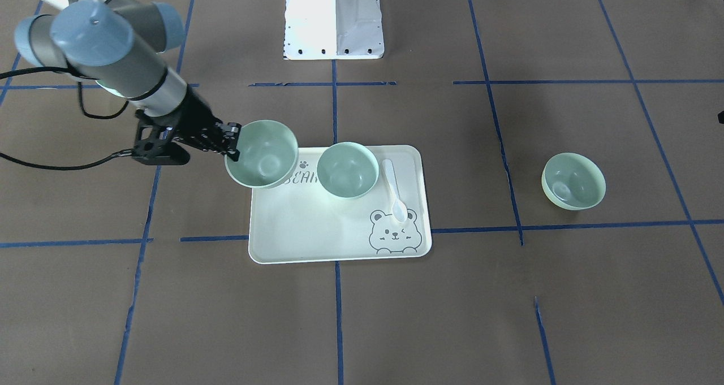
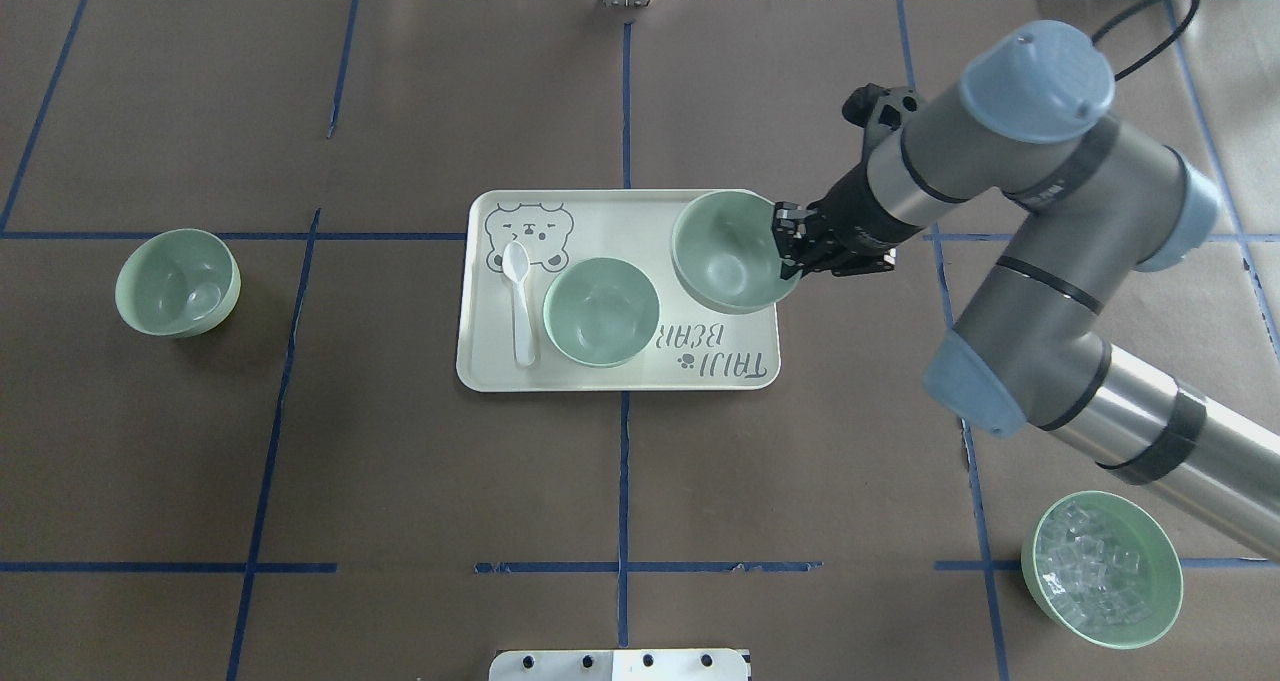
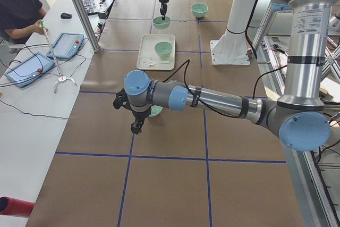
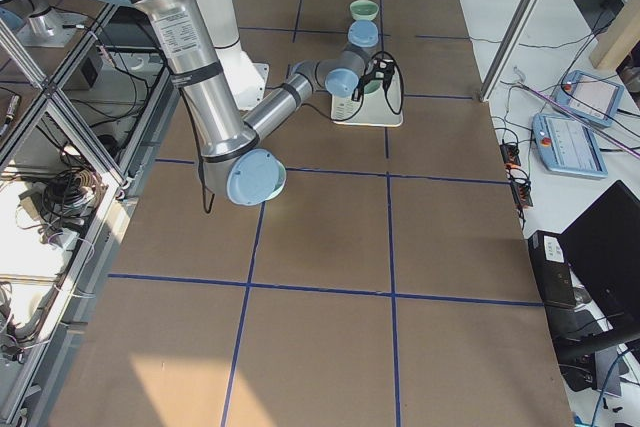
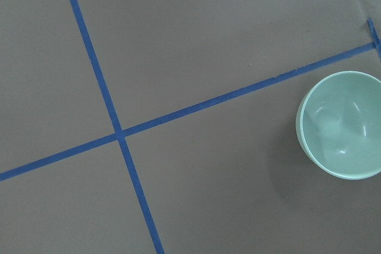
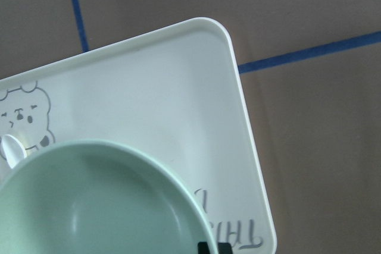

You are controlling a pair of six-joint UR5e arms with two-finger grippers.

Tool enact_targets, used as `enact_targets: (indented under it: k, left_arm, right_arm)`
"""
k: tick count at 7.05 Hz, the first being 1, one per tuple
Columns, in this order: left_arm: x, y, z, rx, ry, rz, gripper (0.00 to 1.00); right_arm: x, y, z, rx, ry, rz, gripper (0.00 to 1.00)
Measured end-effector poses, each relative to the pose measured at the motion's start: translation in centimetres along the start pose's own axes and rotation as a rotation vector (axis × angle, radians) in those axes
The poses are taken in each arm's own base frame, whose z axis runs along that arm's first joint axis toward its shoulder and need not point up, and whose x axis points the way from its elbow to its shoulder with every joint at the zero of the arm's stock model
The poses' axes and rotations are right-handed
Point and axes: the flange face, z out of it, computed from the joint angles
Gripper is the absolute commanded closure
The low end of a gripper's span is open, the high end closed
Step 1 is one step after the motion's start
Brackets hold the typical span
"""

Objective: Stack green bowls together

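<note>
My right gripper point(image 2: 790, 246) is shut on the rim of one green bowl point(image 2: 728, 251) and holds it tilted just above the right end of the tray point(image 2: 700, 376). The right wrist view shows that bowl point(image 6: 89, 200) over the tray point(image 6: 178, 87). A second green bowl point(image 2: 601, 311) stands upright on the tray beside it, apart from the held one. A third green bowl point(image 2: 178, 282) sits on the table far to the left and shows in the left wrist view point(image 5: 342, 124). My left gripper point(image 3: 137, 127) shows only in the exterior left view, above that bowl; it is open.
A white spoon point(image 2: 518, 296) lies on the tray next to the bear drawing. A green bowl of clear ice-like chunks point(image 2: 1102, 569) stands at the near right, under my right arm. The robot's white base point(image 1: 334, 17) is on the near side of the tray.
</note>
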Motion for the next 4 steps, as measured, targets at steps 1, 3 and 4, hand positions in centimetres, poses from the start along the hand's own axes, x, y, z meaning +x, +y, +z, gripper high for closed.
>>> enact_targets:
  k: [1, 3, 4]
  left_arm:
    - [0.0, 0.0, 0.0, 0.001, 0.002, 0.0, 0.0]
    - [0.1, 0.0, 0.0, 0.0, 0.004, 0.001, 0.0]
    - [0.2, 0.0, -0.1, 0.001, 0.004, 0.002, 0.0]
  right_arm:
    - [-3.8, 1.4, 1.1, -0.005, 0.016, 0.004, 1.0]
    - [-8.9, 2.4, 4.3, 0.008, 0.047, -0.015, 1.0]
    - [-10.2, 3.5, 5.8, 0.018, 0.06, -0.03, 1.0]
